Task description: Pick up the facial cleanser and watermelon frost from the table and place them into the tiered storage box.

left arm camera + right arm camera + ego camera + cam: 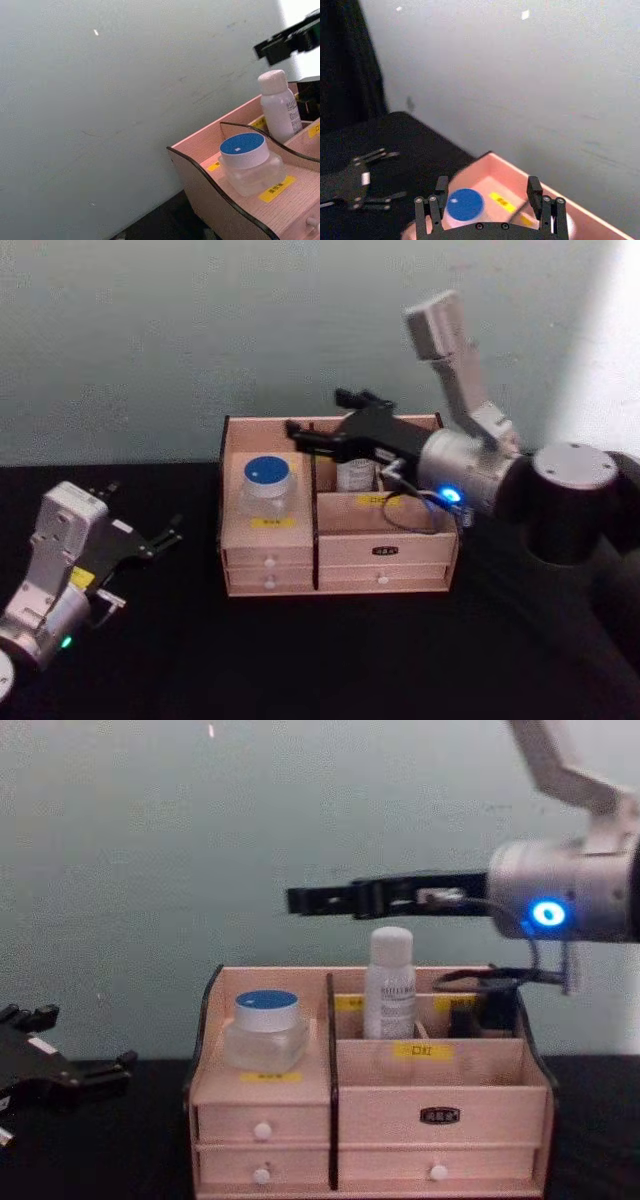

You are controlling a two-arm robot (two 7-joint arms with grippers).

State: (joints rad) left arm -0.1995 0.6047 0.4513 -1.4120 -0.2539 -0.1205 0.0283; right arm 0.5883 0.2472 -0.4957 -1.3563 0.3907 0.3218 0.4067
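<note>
both items already sit in the tiered storage box [335,540]: watermelon frost [265,1030] in its left compartment, facial cleanser [390,982] upright in a rear slot. right gripper [300,901] hovers above the cleanser, spread wide and empty; left gripper [165,533] rests open, well apart. the jar looks heavy, slick, breakable; grip below the lid.
</note>
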